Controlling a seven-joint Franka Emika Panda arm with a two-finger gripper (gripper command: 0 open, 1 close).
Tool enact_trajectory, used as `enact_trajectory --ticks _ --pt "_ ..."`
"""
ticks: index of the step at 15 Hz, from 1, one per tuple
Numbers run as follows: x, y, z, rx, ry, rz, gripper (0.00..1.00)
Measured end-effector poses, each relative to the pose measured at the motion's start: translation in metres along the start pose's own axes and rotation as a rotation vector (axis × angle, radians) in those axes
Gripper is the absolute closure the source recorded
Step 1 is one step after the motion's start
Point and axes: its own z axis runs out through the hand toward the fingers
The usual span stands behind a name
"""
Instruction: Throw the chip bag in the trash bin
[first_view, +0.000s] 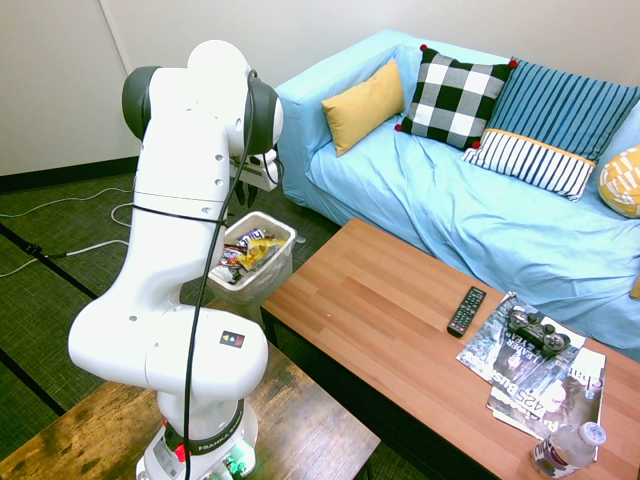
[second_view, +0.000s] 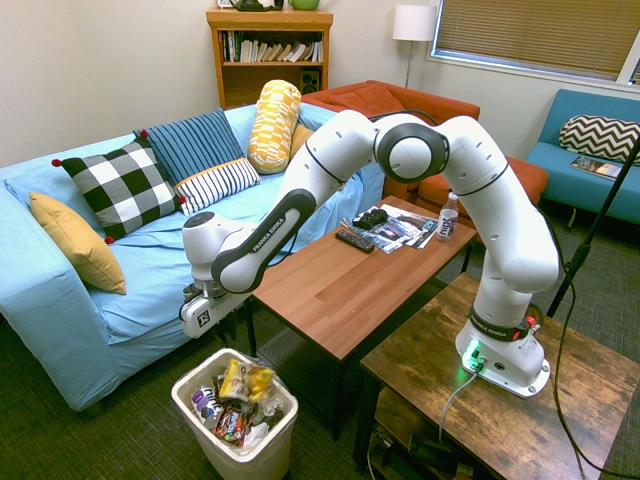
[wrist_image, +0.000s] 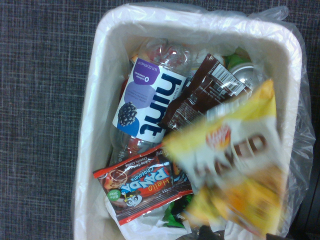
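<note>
Poised the tool (second_view: 206, 312) above the trash bin (second_view: 285, 425), presumably for a straight drop; open, cannot tell how far, nothing seen hanging from it. Below, find the chip bag (second_view: 245, 380) within the rim, atop wrappers and a bottle (wrist_image: 145, 102), blurred in the wrist view, probably just settling.

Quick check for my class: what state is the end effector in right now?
End effector: open, but how far cannot be told; the chip bag shows apart from it, down at the trash bin.
</note>
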Motion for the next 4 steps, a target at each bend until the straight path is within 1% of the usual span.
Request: enact_trajectory --ticks 4 --pt "0.0037 0.001 0.0002 0.001 -0.007 0.002 0.0"
